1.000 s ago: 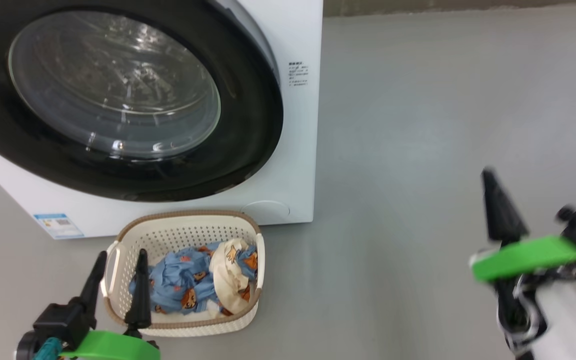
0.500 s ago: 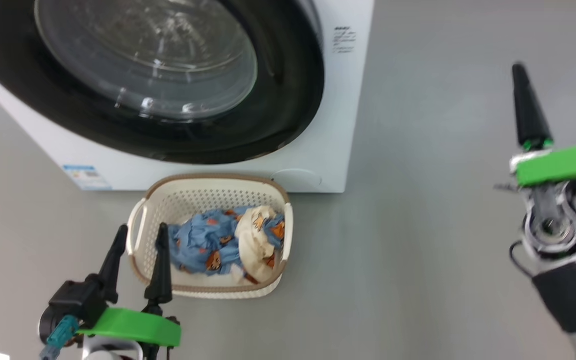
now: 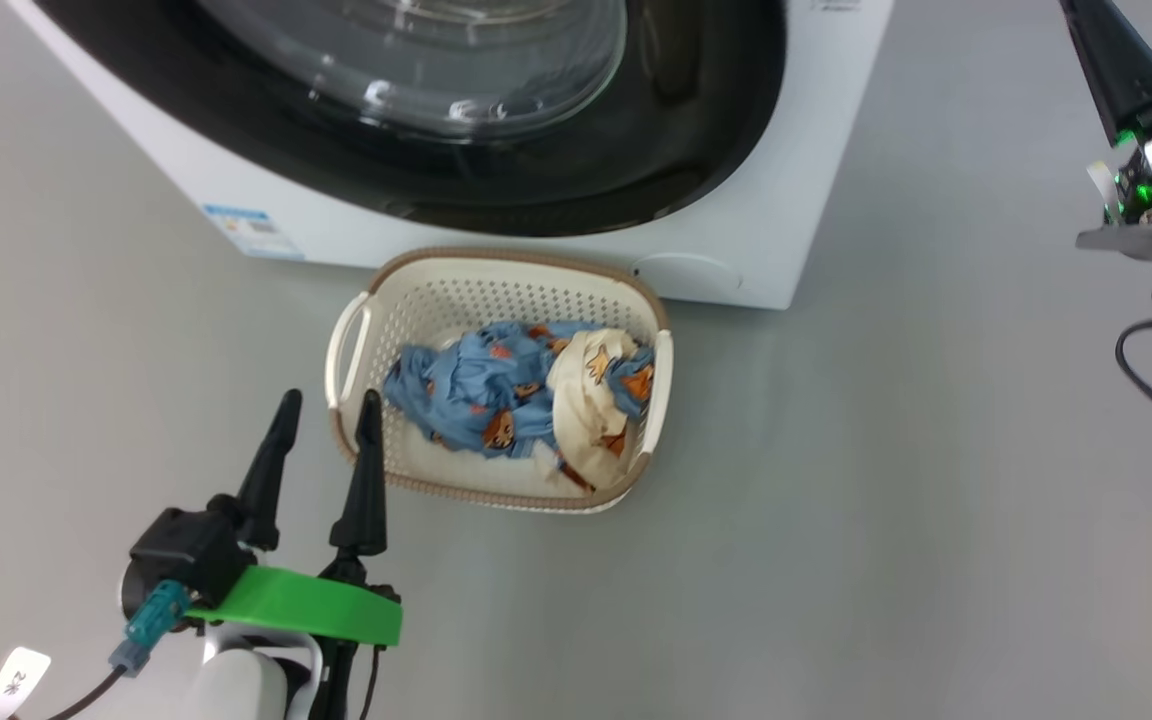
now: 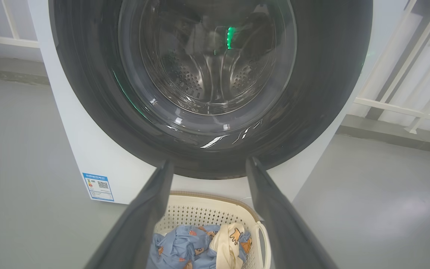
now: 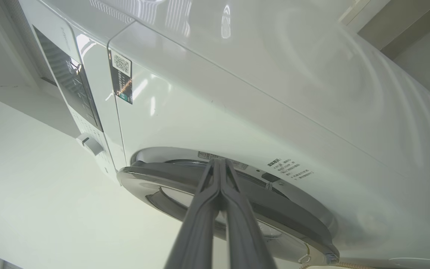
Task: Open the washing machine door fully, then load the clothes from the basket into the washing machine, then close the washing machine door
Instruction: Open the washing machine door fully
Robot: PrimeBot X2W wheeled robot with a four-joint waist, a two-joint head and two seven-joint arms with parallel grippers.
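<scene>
We find the washer (image 3: 766, 240) standing on the grey floor (image 3: 936, 450) with its door (image 3: 656, 170) slightly ajar, as in the earlier pictures. The basket (image 3: 496, 300) sits on the floor just before the washer's lower front. The clothes (image 3: 496, 400) lie bunched inside it, blue and cream pieces together, unchanged. The whole head view has slid, so washer and basket now sit higher and further right in it. We put this down to the camera, not to the things. The left gripper (image 3: 329, 398) hovers by the basket's near left corner, fingers apart and empty, much as before. The right gripper (image 5: 218, 164) has risen against the washer, from low at the right to the head view's upper right corner. Its fingers are pressed together on nothing. In the right wrist view their tips point at the door's edge; we cannot tell whether they touch it.
</scene>
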